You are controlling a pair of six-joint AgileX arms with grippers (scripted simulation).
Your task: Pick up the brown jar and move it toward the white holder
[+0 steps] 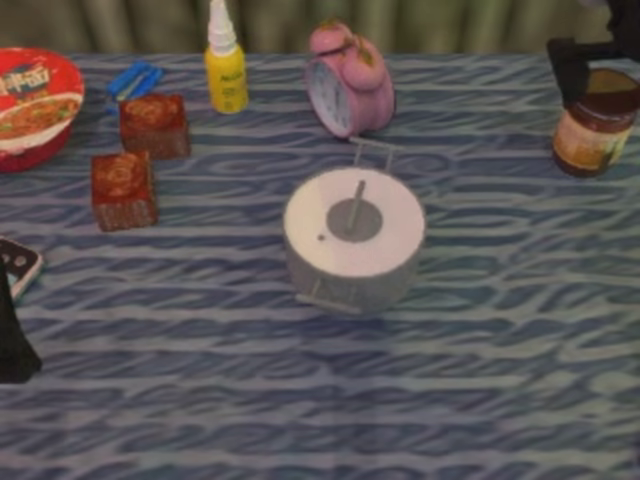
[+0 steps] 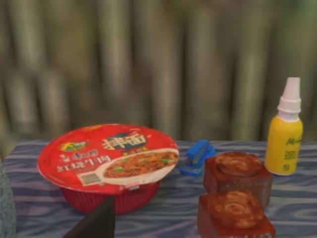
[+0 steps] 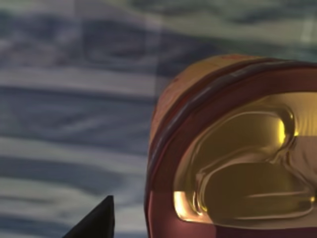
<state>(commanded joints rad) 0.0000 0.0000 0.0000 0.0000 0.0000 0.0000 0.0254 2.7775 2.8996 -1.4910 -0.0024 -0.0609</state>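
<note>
The worktop [image 1: 480, 380] is flat with wavy blue stripes. The white holder [image 1: 354, 240] is the biggest thing, a fat round drum with a grey middle and a thin wire frame. It sits well apart from the right hand [image 1: 592, 62], toward the middle of the worktop. The brown jar [image 1: 594, 122] is small, round and shiny glass, with a dark lid and an orange label. It sits right at the right hand, at the far right side. I cannot tell if the hand has closed on it yet. I think the hand should squeeze the jar's round sides evenly, because glass is slippery. The left hand [image 1: 15, 345] rests far away.
</note>
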